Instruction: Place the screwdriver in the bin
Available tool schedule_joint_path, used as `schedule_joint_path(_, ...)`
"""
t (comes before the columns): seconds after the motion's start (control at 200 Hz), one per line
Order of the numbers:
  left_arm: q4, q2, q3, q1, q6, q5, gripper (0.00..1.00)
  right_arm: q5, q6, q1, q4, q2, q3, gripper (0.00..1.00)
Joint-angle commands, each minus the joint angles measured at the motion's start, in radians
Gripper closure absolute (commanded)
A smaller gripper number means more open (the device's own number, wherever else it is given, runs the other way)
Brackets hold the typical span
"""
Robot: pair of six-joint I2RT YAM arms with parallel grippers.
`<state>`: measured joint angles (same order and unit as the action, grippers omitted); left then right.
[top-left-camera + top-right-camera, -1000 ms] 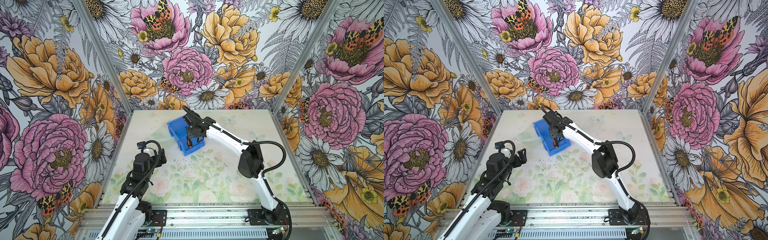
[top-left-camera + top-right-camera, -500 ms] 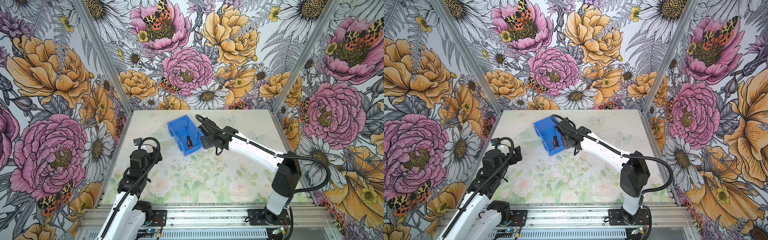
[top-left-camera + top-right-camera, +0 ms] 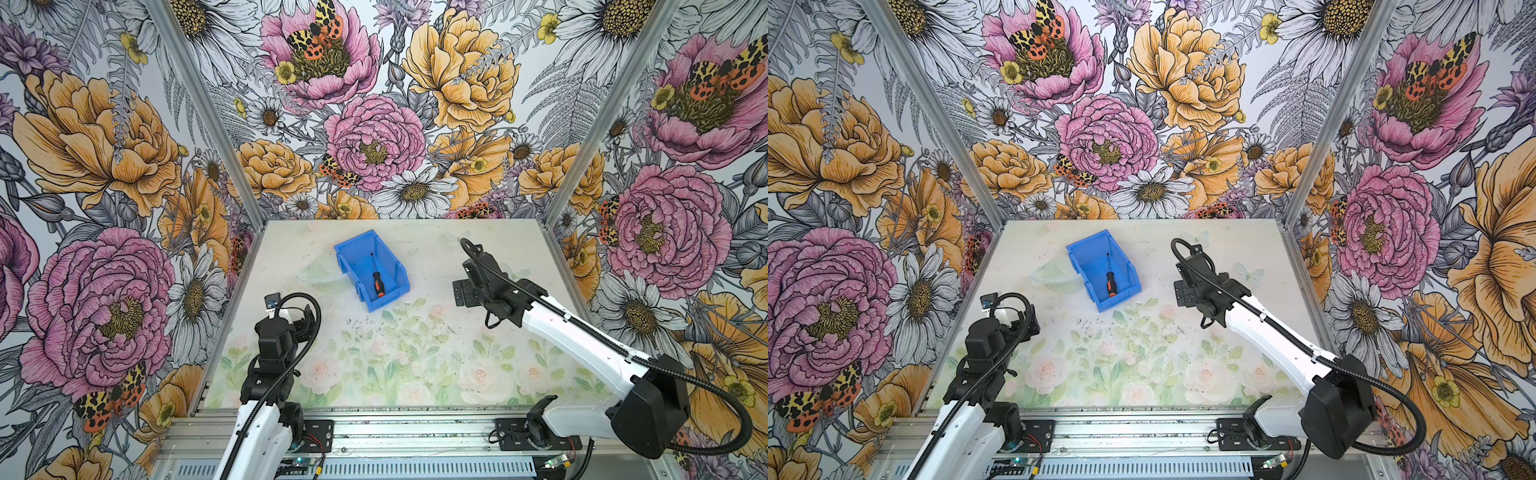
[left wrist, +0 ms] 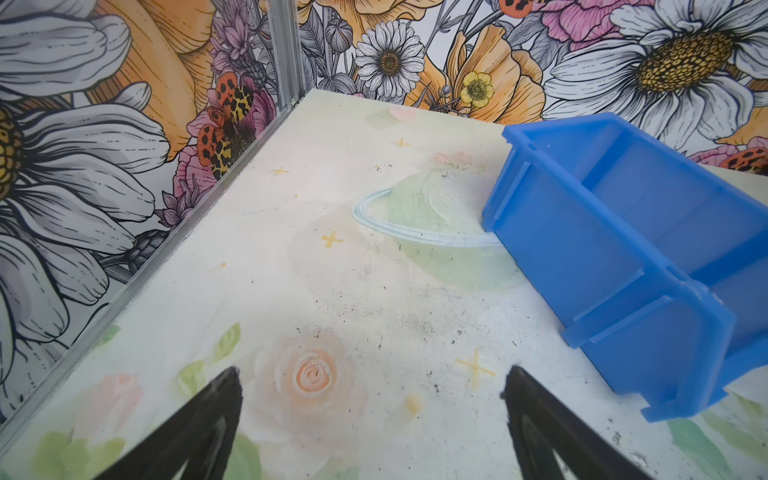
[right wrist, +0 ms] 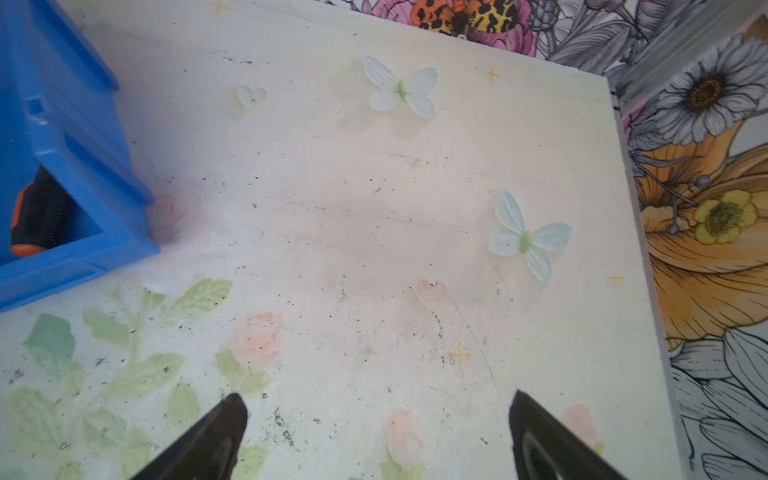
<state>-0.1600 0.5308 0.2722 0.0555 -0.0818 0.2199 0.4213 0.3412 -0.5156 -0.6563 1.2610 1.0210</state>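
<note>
My left gripper (image 4: 372,382) hangs nearest, over the table (image 3: 415,365), fingers spread and empty. My right gripper (image 5: 378,399) hovers farther in, fingers spread wide, pinching nothing. The bin (image 3: 388,302) sits just off to its left, closer to it than to my left one. The screwdriver (image 3: 376,278) lies flat inside the bin, along its length, handle toward me and tip toward the back wall. I judge there is nothing left to grasp.

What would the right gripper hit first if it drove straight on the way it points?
Probably the bare table: the right gripper, jaws open, points past the bin, which sits off to its side. Depth is unclear.
</note>
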Motion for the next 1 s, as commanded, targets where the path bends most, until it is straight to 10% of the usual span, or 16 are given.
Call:
schedule_joint_path(0.0,0.146,0.066,-0.019,-0.012,0.105,-0.057,0.01,0.097,0.003,0.078,0.115,-0.095,-0.084,0.01)
schedule_joint_path(0.14,0.300,0.209,-0.041,-0.018,0.058,-0.058,0.01,0.265,0.019,0.176,0.252,-0.152,-0.229,0.01)
schedule_joint_path(0.465,0.576,0.602,0.072,-0.047,0.137,-0.104,0.01,0.139,-0.145,0.356,0.884,-0.208,-0.648,0.01)
schedule_joint_path(0.996,0.776,0.946,0.244,-0.054,0.133,-0.209,0.01,-0.003,-0.237,0.431,1.200,0.181,-0.508,0.01)
